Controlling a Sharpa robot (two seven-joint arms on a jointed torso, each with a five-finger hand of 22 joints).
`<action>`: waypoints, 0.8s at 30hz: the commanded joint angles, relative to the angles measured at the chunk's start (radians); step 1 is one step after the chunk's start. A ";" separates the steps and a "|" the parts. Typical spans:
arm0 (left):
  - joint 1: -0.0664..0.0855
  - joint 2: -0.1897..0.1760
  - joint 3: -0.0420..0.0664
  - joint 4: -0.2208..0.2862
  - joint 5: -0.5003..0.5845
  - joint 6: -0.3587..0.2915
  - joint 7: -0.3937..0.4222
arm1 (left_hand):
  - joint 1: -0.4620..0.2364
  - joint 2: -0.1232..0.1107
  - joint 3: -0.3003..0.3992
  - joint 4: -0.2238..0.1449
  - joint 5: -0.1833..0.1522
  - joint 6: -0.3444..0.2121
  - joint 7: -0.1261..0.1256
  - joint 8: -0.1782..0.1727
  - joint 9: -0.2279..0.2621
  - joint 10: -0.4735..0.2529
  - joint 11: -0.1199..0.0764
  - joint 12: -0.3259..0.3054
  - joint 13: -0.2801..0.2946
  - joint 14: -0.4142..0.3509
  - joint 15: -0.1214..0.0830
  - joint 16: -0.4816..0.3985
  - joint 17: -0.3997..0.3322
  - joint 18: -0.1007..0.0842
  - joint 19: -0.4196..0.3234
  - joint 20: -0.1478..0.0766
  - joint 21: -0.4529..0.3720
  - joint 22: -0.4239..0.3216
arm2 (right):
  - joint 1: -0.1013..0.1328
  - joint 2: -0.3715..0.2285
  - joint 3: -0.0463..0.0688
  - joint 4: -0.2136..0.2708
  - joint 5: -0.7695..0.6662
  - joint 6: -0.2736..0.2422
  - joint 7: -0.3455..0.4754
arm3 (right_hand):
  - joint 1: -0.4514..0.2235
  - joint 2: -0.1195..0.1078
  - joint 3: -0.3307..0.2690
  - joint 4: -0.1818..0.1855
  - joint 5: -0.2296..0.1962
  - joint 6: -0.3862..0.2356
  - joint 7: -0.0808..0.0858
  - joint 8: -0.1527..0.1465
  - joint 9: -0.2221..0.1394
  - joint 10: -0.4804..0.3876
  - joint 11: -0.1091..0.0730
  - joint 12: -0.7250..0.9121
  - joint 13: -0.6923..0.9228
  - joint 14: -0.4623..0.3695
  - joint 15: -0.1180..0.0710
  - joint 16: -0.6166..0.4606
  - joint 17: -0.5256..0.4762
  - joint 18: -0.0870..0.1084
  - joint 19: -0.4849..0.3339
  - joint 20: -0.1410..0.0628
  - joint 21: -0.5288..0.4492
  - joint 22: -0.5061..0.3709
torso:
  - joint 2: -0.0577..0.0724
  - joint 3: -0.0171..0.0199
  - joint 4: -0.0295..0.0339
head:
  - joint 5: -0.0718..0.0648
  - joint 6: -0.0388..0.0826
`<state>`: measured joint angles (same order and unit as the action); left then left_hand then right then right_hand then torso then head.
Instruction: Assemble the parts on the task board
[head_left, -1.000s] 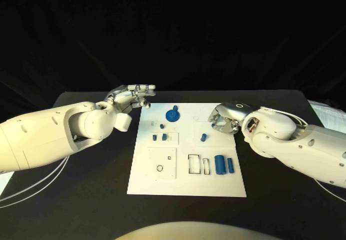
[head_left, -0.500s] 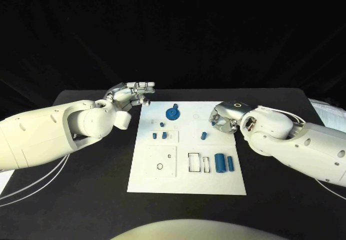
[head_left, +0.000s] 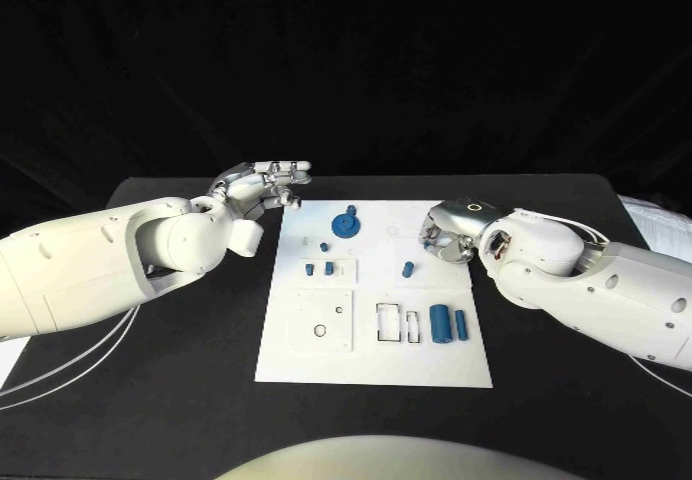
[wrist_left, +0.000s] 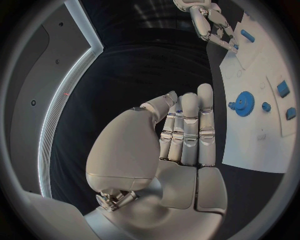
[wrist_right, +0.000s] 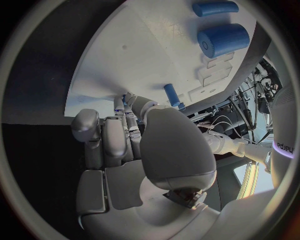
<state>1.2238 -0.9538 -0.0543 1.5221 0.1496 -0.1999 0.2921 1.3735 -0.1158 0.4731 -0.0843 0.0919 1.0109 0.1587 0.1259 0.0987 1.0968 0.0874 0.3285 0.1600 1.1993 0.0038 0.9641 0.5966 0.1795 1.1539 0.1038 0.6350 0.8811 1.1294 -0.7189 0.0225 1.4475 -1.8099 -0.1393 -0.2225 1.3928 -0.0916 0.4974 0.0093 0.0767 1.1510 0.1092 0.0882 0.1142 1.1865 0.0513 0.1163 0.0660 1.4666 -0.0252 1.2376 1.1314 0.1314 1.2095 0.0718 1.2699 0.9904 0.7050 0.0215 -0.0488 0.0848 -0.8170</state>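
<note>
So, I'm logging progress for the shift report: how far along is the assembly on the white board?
Early, it seems. On the task board the blue gear looks seated at the far end, and a small peg stands upright. In hand: a small blue piece in the right hand's fingertips; the left hand hovers off the board's far corner, and the right hand hangs over its right edge. Two blue cylinders lie loose beside empty outlines.

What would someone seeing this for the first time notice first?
The white rectangular task board in the middle of the black table, with a round blue gear standing near its far end and two blue cylinders side by side nearer the robot. The left hand and right hand flank its far corners.
</note>
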 joint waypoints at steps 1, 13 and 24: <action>0.000 0.002 0.001 0.004 -0.011 0.002 0.012 | 0.001 0.008 -0.005 -0.001 0.005 -0.003 0.003 -0.002 -0.001 -0.010 0.001 0.005 0.001 -0.005 0.001 -0.004 -0.001 0.003 -0.005 0.000 -0.005 -0.001 | -0.008 0.002 -0.005 -0.002 -0.032 0.044 -0.024 | 0.009 0.016 0.008 -0.008 -0.009 0.011 -0.001 0.006 0.008 0.017 -0.002 0.004 0.002 0.040 -0.007 0.008 0.002 -0.017 0.011 0.001 0.006 0.006 | 0.000 0.0001 0.0004 | -0.001 -0.001; 0.000 0.005 0.001 0.006 -0.029 -0.001 0.009 | 0.002 0.009 -0.005 -0.001 0.005 -0.004 0.004 -0.002 -0.001 -0.011 0.001 0.006 0.002 -0.005 0.002 -0.004 -0.002 0.003 -0.005 0.001 -0.006 -0.001 | -0.018 -0.014 -0.004 0.020 -0.063 -0.082 -0.050 | 0.000 0.013 0.007 -0.013 -0.013 0.018 0.000 0.007 0.011 0.029 -0.001 0.000 0.001 0.040 -0.008 0.010 0.001 -0.021 0.023 0.001 0.017 0.027 | -0.001 0.0004 -0.0006 | 0.000 0.000; 0.000 0.004 0.000 0.006 -0.061 -0.004 0.002 | 0.004 0.010 -0.006 -0.003 0.005 -0.006 0.005 -0.003 -0.002 -0.014 0.002 0.010 0.003 -0.005 0.002 -0.004 -0.004 0.003 -0.004 0.001 -0.007 -0.002 | -0.023 -0.067 0.015 0.077 0.001 -0.135 -0.025 | -0.007 0.012 0.007 -0.013 -0.012 0.021 0.000 0.007 0.013 0.033 -0.001 -0.002 0.001 0.040 -0.007 0.013 0.004 -0.023 0.029 0.001 0.024 0.039 | -0.001 0.0002 -0.0014 | 0.004 0.002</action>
<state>1.2239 -0.9506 -0.0544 1.5255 0.1088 -0.2029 0.2896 1.3775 -0.1119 0.4703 -0.0871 0.0919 1.0072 0.1621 0.1259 0.0979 1.0897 0.0873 0.3338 0.1619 1.1990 0.0040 0.9641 0.5945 0.1794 1.1540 0.1038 0.6309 0.8803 1.1063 -0.7836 0.0368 1.5180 -1.8323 -0.2436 -0.2537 1.3936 -0.0801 0.5050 0.0011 0.0648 1.1673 0.1081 0.0918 0.1264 1.2129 0.0492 0.1151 0.0677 1.4666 -0.0251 1.2456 1.1337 0.1202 1.2307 0.0718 1.2899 1.0281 0.7035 0.0220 -0.0489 0.0868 -0.8157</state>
